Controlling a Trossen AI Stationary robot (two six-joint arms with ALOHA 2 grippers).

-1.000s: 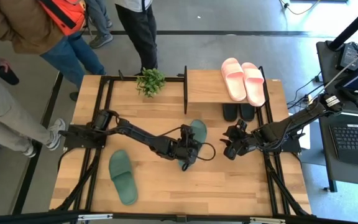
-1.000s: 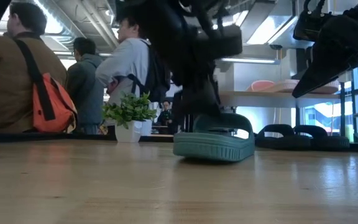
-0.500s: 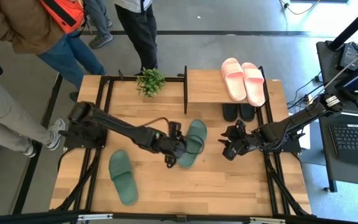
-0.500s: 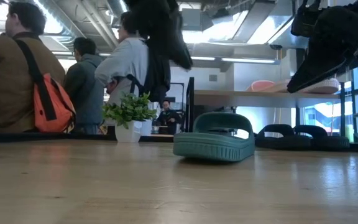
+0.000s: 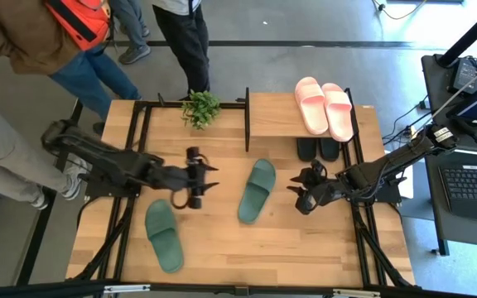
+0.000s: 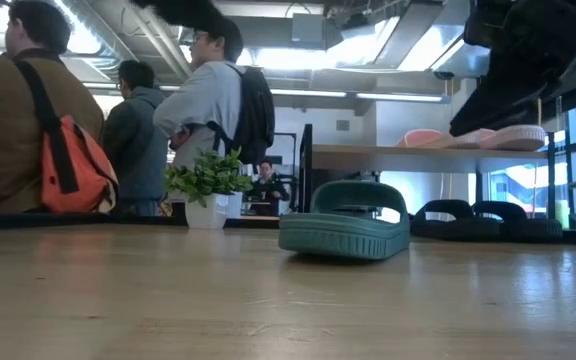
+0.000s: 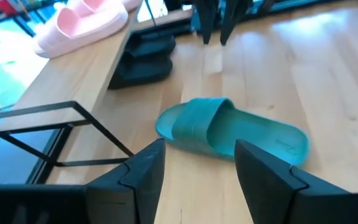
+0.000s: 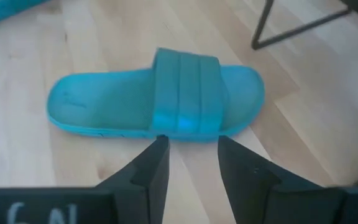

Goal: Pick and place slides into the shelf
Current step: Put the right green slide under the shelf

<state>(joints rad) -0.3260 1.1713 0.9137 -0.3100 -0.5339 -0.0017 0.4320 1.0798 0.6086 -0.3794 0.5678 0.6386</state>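
Fingers of both grippers apart, apparently empty, either side of green slide (image 5: 257, 189) near shelf (image 5: 278, 115).

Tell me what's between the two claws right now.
One green slide lies flat on the table between the left claw and right claw, touching neither; the high view shows it.

You get bright, even overhead light on the table (image 5: 305, 240), shadows soft and short. Low view is backlit: ceiling lights (image 6: 408, 45) and windows (image 6: 513, 185) glare, near tabletop blurs. Wrist views run soft, with a blue cast on the green slide (image 8: 160, 93).
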